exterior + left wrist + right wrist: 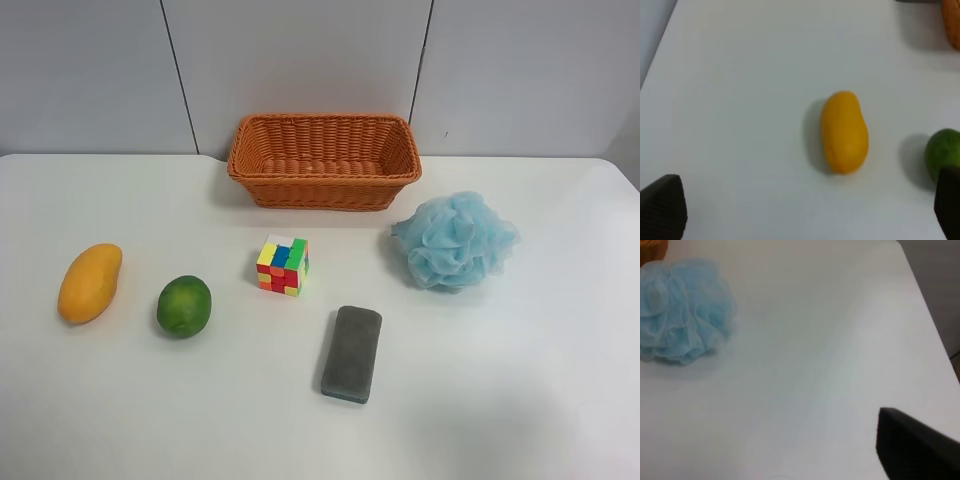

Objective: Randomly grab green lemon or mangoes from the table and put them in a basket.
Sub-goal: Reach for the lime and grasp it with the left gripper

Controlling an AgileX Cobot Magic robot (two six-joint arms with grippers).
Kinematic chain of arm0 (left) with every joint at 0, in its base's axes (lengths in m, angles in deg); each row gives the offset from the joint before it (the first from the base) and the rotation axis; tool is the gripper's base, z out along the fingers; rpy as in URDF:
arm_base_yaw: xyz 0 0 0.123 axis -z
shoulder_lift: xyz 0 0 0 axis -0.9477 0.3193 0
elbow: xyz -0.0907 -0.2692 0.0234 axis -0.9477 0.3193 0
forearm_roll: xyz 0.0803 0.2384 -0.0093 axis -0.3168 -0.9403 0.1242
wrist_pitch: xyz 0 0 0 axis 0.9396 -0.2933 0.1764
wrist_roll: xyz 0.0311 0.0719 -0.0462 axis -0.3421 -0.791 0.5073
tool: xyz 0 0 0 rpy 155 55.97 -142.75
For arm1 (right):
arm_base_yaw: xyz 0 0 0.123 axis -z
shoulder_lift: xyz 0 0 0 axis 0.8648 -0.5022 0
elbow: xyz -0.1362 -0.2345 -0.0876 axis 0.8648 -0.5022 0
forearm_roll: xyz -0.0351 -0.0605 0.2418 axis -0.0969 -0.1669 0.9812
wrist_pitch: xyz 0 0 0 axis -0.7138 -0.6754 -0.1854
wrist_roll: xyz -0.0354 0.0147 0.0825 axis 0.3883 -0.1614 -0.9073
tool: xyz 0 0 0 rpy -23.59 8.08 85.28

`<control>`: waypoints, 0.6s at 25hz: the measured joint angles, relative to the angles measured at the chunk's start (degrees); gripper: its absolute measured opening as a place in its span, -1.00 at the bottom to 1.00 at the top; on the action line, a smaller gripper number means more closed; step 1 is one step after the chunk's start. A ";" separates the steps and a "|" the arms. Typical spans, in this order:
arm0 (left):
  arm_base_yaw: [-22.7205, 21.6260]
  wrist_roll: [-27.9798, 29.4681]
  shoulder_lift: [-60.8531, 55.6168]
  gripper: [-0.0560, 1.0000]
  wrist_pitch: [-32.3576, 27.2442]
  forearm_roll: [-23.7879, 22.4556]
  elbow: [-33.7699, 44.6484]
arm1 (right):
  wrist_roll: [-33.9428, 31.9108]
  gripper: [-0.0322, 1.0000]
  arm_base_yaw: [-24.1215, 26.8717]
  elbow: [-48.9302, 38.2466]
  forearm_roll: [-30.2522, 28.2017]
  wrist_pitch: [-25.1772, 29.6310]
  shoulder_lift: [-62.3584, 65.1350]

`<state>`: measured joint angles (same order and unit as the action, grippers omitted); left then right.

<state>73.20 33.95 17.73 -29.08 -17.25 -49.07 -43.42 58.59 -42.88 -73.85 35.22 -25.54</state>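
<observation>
The yellow-orange mango (89, 282) lies on the white table (520, 400) at the exterior high view's left, with the round green lemon (184, 305) just to its right. The orange wicker basket (324, 161) stands at the back centre and holds nothing that I can see. No arm shows in the exterior high view. In the left wrist view my left gripper (805, 202) is open and empty, above the table, with the mango (844, 132) ahead of it and the lemon (944, 152) at the frame's edge. Of my right gripper only one dark finger (912, 447) shows, and it holds nothing.
A multicoloured puzzle cube (282, 265) sits in the middle. A dark grey rectangular block (352, 353) lies in front of it. A light blue mesh bath sponge (455, 240) sits at the exterior high view's right, and also shows in the right wrist view (682, 310).
</observation>
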 joint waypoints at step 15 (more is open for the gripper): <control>13.96 -9.74 51.55 0.99 14.89 16.09 -13.33 | 0.00 0.99 0.00 0.00 0.00 0.00 0.00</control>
<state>87.16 24.21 69.29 -14.18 -1.16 -62.40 -43.42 58.59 -42.88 -73.85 35.22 -25.54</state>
